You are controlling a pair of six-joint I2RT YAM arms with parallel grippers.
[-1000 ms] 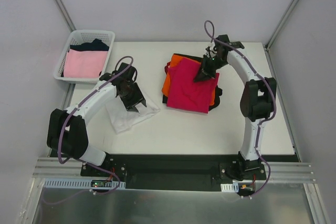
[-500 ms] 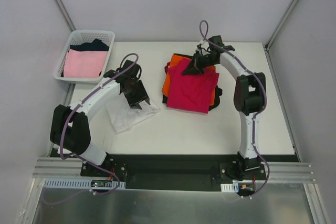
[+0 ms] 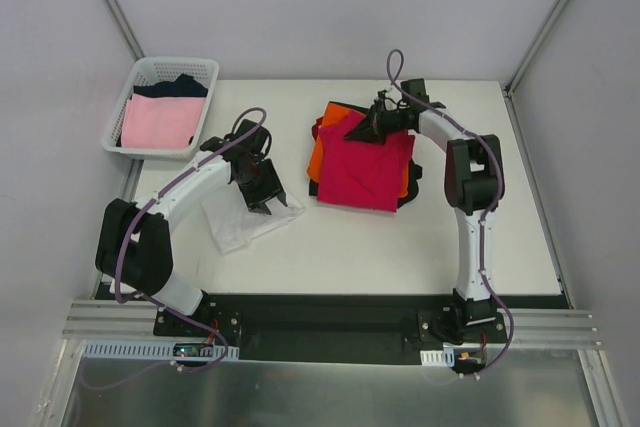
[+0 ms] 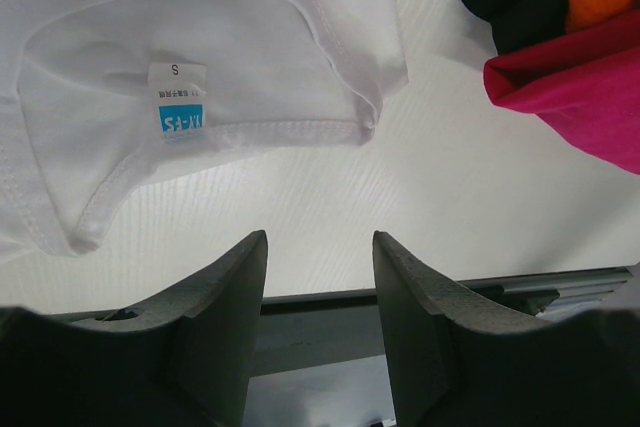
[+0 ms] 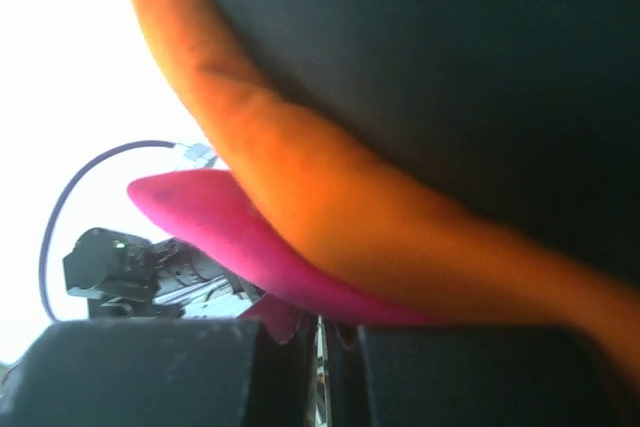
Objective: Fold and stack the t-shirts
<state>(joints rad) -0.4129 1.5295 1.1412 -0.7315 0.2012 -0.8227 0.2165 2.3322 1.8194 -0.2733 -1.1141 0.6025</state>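
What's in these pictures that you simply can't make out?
- Top view: black shirt mostly buried under the orange shirt and magenta shirt.
- Top view: basket contents beneath the pink shirt.
- Right wrist view: cloth crowds the lens, blurred.
- Left wrist view: white shirt cut off by the frame's edges.

Two matching arms on show! The left arm [image 3: 180, 192] and right arm [image 3: 470, 177] wear glossy white shells between chunky black joints, and a thin purple cable [image 3: 390, 62] loops along each. The left end effector [image 4: 320, 277] has two dark grey wedge fingers [image 4: 225, 317], and the right end effector [image 5: 320, 347] looks just as dark.
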